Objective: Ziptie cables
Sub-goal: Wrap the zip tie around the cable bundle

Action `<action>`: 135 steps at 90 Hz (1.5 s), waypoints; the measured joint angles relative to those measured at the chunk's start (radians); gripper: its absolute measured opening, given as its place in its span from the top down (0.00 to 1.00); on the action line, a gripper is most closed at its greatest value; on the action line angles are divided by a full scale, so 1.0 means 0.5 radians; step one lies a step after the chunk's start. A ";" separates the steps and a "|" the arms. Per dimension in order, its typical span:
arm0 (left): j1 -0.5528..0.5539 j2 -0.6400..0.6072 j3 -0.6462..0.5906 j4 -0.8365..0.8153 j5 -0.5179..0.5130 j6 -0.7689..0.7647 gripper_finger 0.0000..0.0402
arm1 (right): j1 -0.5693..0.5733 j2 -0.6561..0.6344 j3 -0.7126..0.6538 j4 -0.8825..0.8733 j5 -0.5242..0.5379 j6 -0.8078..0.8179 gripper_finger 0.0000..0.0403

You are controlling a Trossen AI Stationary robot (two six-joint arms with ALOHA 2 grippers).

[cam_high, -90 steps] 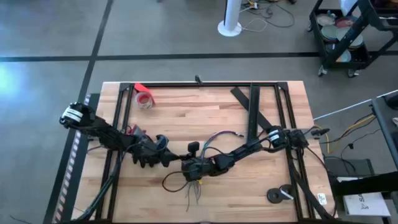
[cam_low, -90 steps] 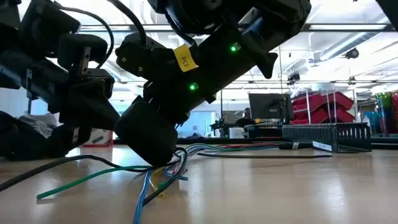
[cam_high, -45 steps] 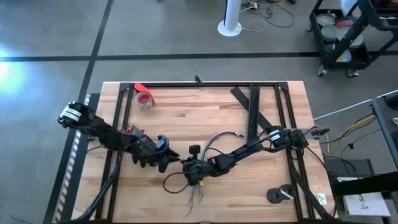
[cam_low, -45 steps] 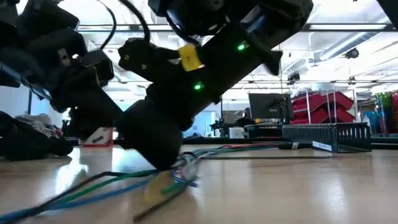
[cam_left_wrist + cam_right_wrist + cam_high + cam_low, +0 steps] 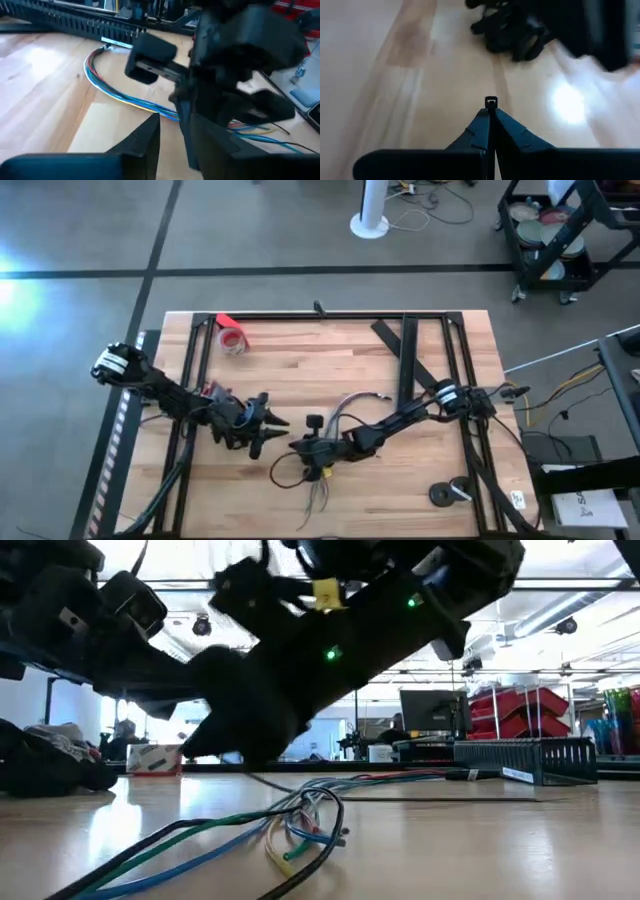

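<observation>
Left end effector (image 5: 268,436) sits low over the left-middle of the surface (image 5: 300,360). My fingers there are spread apart with nothing between them. The left wrist view shows the gap between the two dark fingers (image 5: 145,142), and the right arm's wrist is close in front.

Right end effector (image 5: 491,112) is reached in from the right to the middle-front of the surface, just beside my left one and not touching it. Its fingers are pressed fully together, with a small dark squared tip poking out between them. I read that as the ziptie (image 5: 491,101), pinched at its end. The rest of the strip I cannot trace in the wrist view.

The cables (image 5: 135,104) lie loose on the surface under and beside the right end effector. There are green, blue, dark and yellowish strands. They curve back toward the right arm, and the pale loose ends fan out toward the front edge. In the low view they form a slack loop flat on the wood. Neither end effector has hold of them.

A red tape roll (image 5: 232,338) is near the back-left corner. Wide black strips (image 5: 405,350) are at back right, well apart from the work.
</observation>
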 joint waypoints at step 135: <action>-0.003 0.929 0.328 1.060 0.072 0.317 0.81 | -0.185 -0.182 -0.894 1.662 -0.712 0.096 1.00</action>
